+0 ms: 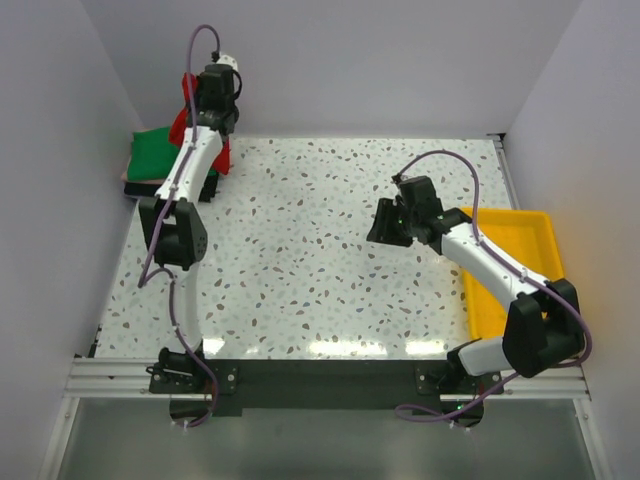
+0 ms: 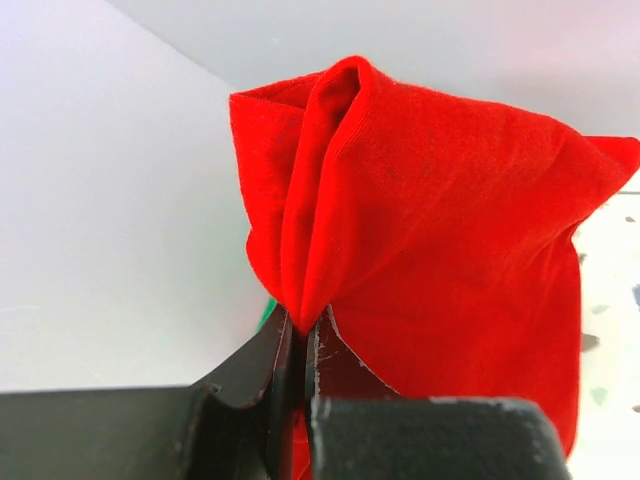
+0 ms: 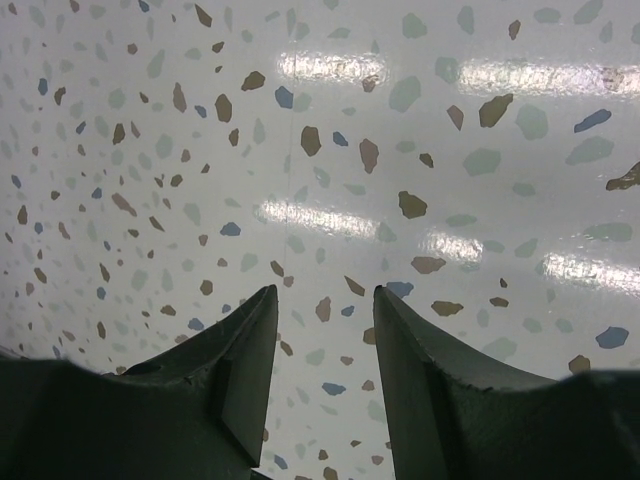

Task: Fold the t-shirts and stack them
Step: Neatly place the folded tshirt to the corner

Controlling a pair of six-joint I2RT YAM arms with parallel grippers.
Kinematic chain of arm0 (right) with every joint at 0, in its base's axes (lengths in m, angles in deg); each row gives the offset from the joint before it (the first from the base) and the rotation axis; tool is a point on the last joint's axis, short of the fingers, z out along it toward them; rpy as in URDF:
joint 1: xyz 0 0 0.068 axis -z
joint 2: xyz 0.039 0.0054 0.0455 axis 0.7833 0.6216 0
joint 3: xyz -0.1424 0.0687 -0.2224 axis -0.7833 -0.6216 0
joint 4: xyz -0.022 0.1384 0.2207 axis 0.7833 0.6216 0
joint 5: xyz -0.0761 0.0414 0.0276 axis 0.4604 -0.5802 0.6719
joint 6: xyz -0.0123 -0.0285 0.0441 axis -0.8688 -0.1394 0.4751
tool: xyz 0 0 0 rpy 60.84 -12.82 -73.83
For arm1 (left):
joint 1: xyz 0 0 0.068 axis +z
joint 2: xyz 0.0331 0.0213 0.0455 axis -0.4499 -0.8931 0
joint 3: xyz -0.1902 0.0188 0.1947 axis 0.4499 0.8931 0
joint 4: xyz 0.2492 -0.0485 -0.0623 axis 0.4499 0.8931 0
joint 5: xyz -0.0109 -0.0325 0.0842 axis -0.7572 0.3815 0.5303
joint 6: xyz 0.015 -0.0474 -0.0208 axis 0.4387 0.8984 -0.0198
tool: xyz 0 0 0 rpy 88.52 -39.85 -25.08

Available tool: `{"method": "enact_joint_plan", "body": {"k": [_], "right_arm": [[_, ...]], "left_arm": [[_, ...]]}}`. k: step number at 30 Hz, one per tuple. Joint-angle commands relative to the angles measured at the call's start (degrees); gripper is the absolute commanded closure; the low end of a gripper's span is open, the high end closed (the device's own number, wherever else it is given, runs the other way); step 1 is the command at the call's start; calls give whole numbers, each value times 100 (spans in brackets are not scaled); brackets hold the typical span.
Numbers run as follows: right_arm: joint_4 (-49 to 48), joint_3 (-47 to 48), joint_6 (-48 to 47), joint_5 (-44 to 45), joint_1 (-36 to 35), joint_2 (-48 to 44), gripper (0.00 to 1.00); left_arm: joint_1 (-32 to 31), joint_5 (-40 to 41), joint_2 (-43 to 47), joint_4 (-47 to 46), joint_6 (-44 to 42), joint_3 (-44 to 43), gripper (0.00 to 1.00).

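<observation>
My left gripper [image 2: 298,318] is shut on a bunched fold of the bright red t-shirt [image 2: 420,230], which hangs in front of it. In the top view the left gripper [image 1: 205,120] is at the far left corner with the red t-shirt [image 1: 183,122] lifted over a folded green t-shirt [image 1: 152,152] that tops a stack by the left wall. The pink and black shirts are mostly hidden under it. My right gripper [image 3: 325,292] is open and empty above the speckled table; in the top view the right gripper [image 1: 385,225] is right of the table's middle.
A yellow plastic tray [image 1: 525,245] lies at the table's right edge, under the right arm. White walls close the left, back and right sides. The speckled tabletop [image 1: 300,260] stretches between the arms.
</observation>
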Motion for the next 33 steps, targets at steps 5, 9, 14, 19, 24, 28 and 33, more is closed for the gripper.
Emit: {"method": "enact_joint_plan", "body": {"k": [5,9,14,19,24,28,33], "right_arm": [[83,223,-113,48,-22,149,54],[83,223,-113,91,-31,272,54],[101,267,-166,83,-92,430,54],[-57,179,-210,39,-215,360,51],[-84,144,-210,153,-242,159,48],[-93,109,-219,250,-242,9,45],[-128,65,-149,302,-242,-281,43]], "left_arm": [[733,-805,772,-321,331,-26,100],[1164,-1735,588,-243,709,115,100],[1910,-2081,-27,-76,1752,-33,41],[2141,-2388,129,101,2474,-149,10],[2062,-2723,709,-188,2818,220,0],[1878,-2740,1552,-628,3151,1193,0],[1737,-3449,2256,-401,3995,1977,0]]}}
